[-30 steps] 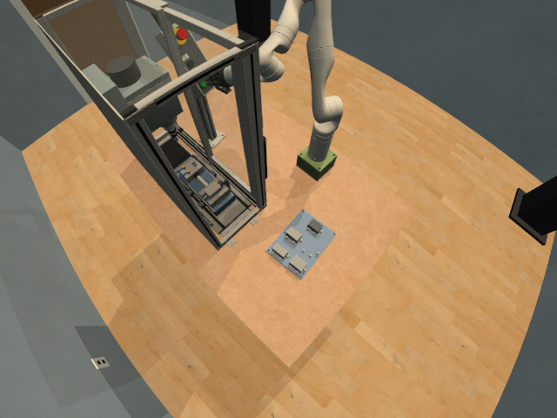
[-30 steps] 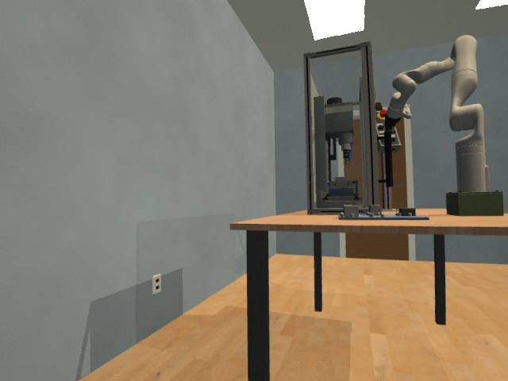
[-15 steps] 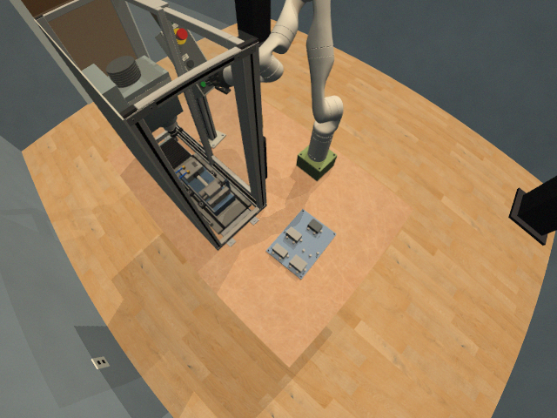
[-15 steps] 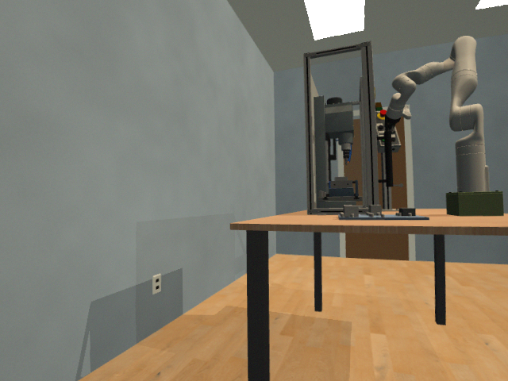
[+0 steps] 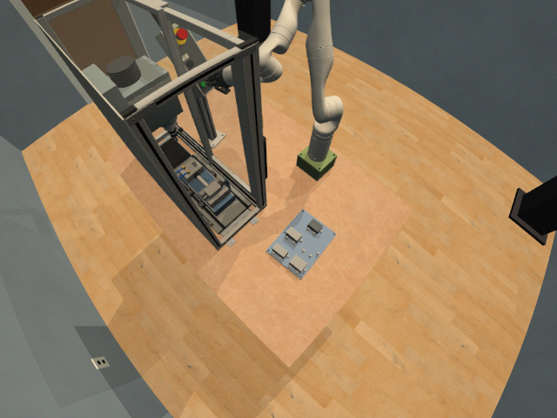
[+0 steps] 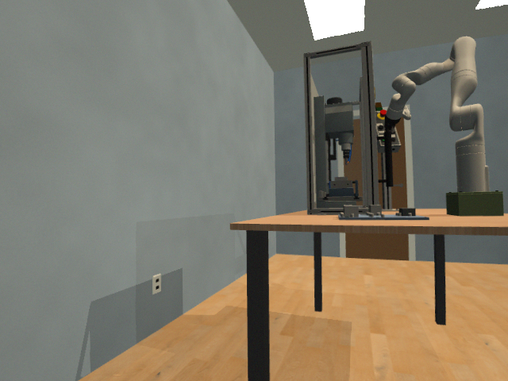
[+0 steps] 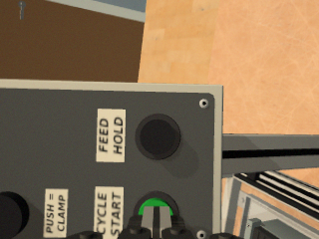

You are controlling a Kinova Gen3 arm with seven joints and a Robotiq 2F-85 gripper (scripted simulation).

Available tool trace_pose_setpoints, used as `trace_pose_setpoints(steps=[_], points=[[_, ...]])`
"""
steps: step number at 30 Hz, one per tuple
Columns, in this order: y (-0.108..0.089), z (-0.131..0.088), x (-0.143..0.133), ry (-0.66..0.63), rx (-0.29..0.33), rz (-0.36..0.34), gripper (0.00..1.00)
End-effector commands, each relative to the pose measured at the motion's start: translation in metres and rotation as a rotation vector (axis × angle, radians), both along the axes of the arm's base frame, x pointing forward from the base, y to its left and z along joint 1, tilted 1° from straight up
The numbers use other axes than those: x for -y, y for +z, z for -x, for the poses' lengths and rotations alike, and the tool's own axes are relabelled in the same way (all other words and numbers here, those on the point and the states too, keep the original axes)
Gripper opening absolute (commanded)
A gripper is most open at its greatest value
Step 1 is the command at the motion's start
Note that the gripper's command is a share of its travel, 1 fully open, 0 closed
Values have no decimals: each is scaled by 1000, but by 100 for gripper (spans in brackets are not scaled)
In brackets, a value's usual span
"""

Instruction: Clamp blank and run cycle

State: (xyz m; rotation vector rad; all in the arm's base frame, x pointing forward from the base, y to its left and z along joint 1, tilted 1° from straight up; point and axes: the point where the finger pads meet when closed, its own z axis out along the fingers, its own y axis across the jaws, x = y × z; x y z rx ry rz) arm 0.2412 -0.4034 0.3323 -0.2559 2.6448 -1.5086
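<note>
My gripper (image 7: pixel 157 213) is shut and empty. Its tips are at the green CYCLE START button (image 7: pixel 154 203) (image 5: pixel 203 84) and hide its lower part in the wrist view; contact cannot be told. The black VISE AIR knob (image 7: pixel 11 215) is cut off at the left edge; whether it is in is unclear. The dark setting master (image 5: pixel 314 225) stands on the blue plate (image 5: pixel 321 240), with three light blanks (image 5: pixel 293 233) (image 5: pixel 280 250) (image 5: pixel 298 263). The vise (image 5: pixel 215 192) is inside the guard (image 5: pixel 251 117); its contents and the door's position are unclear. No lit amber lamp is discernible.
The FEED HOLD button (image 7: pixel 158 135) is beside CYCLE START. A red emergency stop (image 5: pixel 181 34) (image 6: pixel 382 113) is higher on the control column. A guard post (image 5: pixel 249 135) stands close to my wrist. The spindle housing (image 6: pixel 340 121) is inside the guard.
</note>
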Motion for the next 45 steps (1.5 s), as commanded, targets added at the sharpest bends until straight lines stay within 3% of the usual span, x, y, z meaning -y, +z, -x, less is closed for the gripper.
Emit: trace_pose_setpoints(steps=[1,45], points=[[1,-3,0,3,11,-1,10],[-4,-5,9,3,11,-1,10]])
